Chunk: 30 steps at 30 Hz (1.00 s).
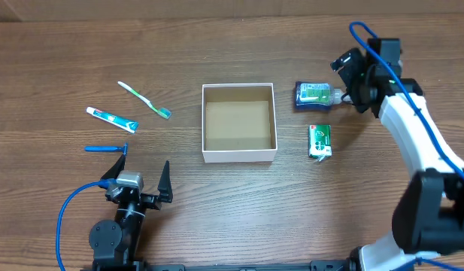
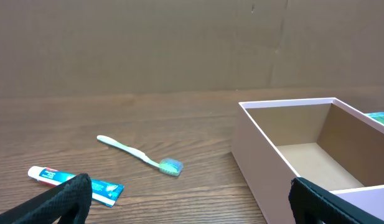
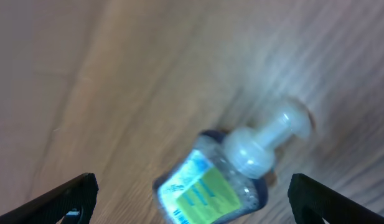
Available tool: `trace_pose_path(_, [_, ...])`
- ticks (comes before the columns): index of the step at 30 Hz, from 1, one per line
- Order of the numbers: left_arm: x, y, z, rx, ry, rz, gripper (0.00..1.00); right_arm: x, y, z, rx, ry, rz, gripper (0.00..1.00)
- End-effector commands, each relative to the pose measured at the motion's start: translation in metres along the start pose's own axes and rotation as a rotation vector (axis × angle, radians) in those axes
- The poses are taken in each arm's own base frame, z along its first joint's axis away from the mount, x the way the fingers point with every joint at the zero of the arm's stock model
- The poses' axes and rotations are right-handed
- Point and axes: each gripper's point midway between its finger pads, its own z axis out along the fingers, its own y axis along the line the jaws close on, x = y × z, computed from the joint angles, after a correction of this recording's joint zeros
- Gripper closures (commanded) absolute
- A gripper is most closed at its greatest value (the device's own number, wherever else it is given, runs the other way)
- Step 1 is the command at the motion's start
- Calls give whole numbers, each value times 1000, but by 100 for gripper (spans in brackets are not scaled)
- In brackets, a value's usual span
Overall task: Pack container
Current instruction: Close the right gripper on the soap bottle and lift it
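The container [image 1: 239, 154] is a square white box with a brown inside at the table's middle; it also shows at the right of the left wrist view [image 2: 266, 155]. A blue pump bottle [image 1: 314, 95] lies on its side just right of the container, and shows at the lower middle of the right wrist view [image 3: 213, 186]. My right gripper [image 1: 346, 79] is open, close above the bottle's pump end, its fingertips [image 3: 192, 199] apart on either side of the bottle. My left gripper [image 1: 140, 181] is open and empty near the front left, its view [image 2: 188, 199] facing the container.
A green-and-white carton [image 1: 319, 141] lies right of the container. Left of it lie a green toothbrush [image 1: 144, 100], a toothpaste tube [image 1: 111, 119] and a blue razor [image 1: 106, 148]. The toothbrush [image 2: 139, 154] and tube [image 2: 76, 184] also show in the left wrist view.
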Motion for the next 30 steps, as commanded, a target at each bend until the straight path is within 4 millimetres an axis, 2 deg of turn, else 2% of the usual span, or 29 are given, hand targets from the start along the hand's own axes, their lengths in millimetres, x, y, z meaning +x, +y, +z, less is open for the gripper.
trace_pose_path(1, [0,1,0,-1,-4,-17,0,5,-5,13,22,30,140,0])
trace_pose_path(9, [0,1,0,-1,-4,-17,0,4,-18,24,59,38,186,0])
trace_pose_path(16, [0,1,0,-1,-4,-17,0,15,-38,49,125,72,189,2])
trace_pose_path(19, [0,1,0,-1,-4,-17,0,19,-44,59,144,81,189,5])
trace_pose_path(27, [0,1,0,-1,-4,-17,0,10,-48,75,132,58,167,23])
trace_pose_path(30, [0,1,0,-1,-4,-17,0,9,-51,79,140,49,164,34])
